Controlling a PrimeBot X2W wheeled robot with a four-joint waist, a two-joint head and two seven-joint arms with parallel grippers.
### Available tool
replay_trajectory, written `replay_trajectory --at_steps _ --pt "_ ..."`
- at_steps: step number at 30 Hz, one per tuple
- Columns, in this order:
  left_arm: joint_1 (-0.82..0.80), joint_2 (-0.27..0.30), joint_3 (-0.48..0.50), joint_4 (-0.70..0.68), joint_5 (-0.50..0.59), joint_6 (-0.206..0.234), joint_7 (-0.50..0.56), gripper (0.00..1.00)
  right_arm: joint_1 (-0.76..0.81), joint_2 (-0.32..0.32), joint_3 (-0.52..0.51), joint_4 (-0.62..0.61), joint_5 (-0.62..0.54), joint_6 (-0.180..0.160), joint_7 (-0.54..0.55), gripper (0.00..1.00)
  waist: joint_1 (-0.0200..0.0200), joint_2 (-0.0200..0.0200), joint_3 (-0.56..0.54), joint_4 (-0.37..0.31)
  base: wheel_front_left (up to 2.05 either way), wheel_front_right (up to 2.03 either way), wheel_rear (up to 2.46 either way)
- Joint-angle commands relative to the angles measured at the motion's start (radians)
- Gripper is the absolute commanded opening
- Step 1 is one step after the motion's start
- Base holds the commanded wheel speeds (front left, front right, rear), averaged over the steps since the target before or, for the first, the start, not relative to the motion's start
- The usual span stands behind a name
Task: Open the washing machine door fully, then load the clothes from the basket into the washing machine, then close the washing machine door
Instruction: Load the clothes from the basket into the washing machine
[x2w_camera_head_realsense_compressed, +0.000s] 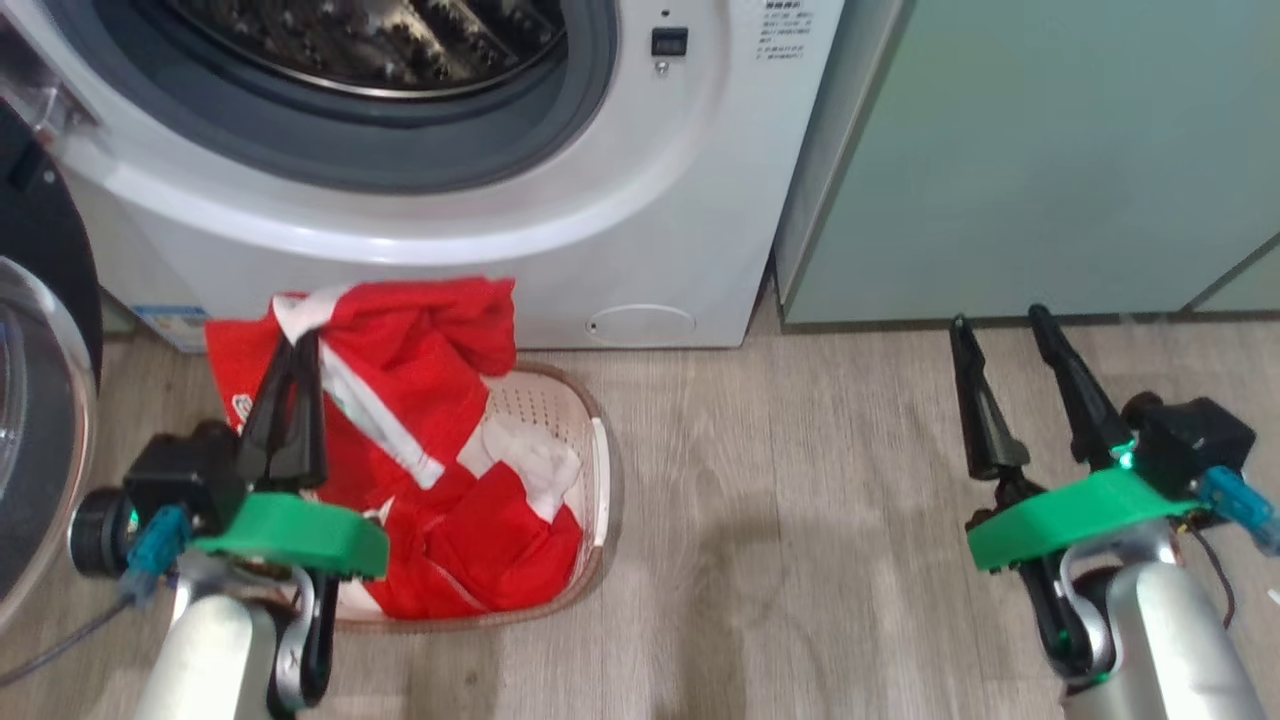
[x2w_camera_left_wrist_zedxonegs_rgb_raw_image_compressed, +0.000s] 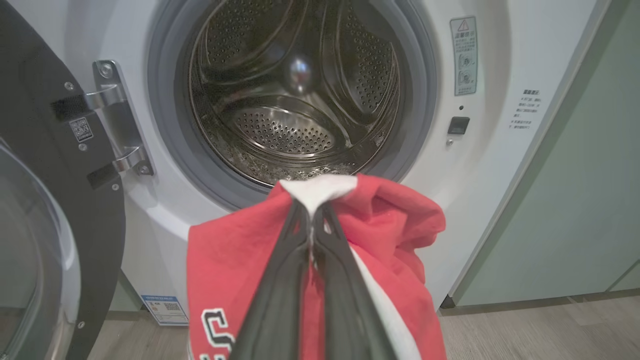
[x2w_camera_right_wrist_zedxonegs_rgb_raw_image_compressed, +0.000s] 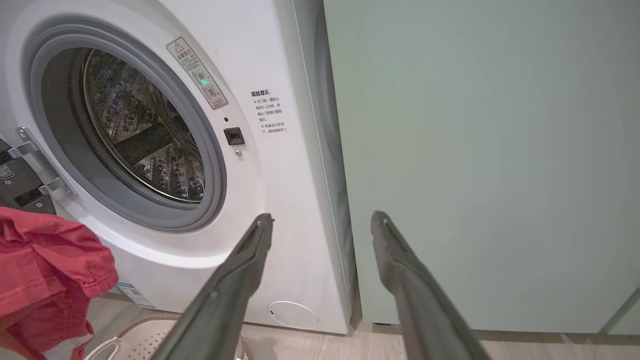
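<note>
My left gripper (x2w_camera_head_realsense_compressed: 297, 345) is shut on the clothes (x2w_camera_head_realsense_compressed: 420, 400), a red garment with a white stripe, lifted partly above the cream basket (x2w_camera_head_realsense_compressed: 597, 470); its lower part still lies in the basket. In the left wrist view the left gripper (x2w_camera_left_wrist_zedxonegs_rgb_raw_image_compressed: 312, 210) pinches a white fold of the clothes (x2w_camera_left_wrist_zedxonegs_rgb_raw_image_compressed: 395, 225) below the steel drum (x2w_camera_left_wrist_zedxonegs_rgb_raw_image_compressed: 285, 130). The washing machine (x2w_camera_head_realsense_compressed: 640, 200) stands open, its door (x2w_camera_head_realsense_compressed: 50, 260) swung out at the left. My right gripper (x2w_camera_head_realsense_compressed: 1000, 325) is open over bare floor to the right, and the right gripper (x2w_camera_right_wrist_zedxonegs_rgb_raw_image_compressed: 320, 222) faces the machine's right edge.
Pale green cabinets (x2w_camera_head_realsense_compressed: 1050, 150) stand right of the washing machine. The door (x2w_camera_left_wrist_zedxonegs_rgb_raw_image_compressed: 55, 210) and its hinge (x2w_camera_left_wrist_zedxonegs_rgb_raw_image_compressed: 117, 120) are close on the left of my left arm. Wooden floor (x2w_camera_head_realsense_compressed: 800, 520) lies between the basket and my right arm.
</note>
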Motion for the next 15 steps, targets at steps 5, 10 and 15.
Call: replay_trajectory --at_steps 5,10,15 --pt "0.028 0.031 0.026 -0.077 0.01 0.02 0.02 0.0 0.028 0.002 0.022 -0.052 -0.004 0.0 0.013 1.0 0.0001 0.0 -0.051 -0.009 0.0 0.0 0.0" --pt "0.063 0.041 0.015 -0.094 0.017 0.025 0.038 0.0 0.058 0.002 0.024 -0.066 -0.009 0.0 0.026 1.0 0.0001 0.0 -0.083 -0.015 0.0 0.0 0.0" --pt "0.09 0.049 0.008 -0.111 0.021 0.031 0.051 0.0 0.086 0.002 0.016 -0.082 -0.016 0.0 0.038 1.0 0.0001 0.0 -0.106 -0.02 0.0 0.0 0.0"
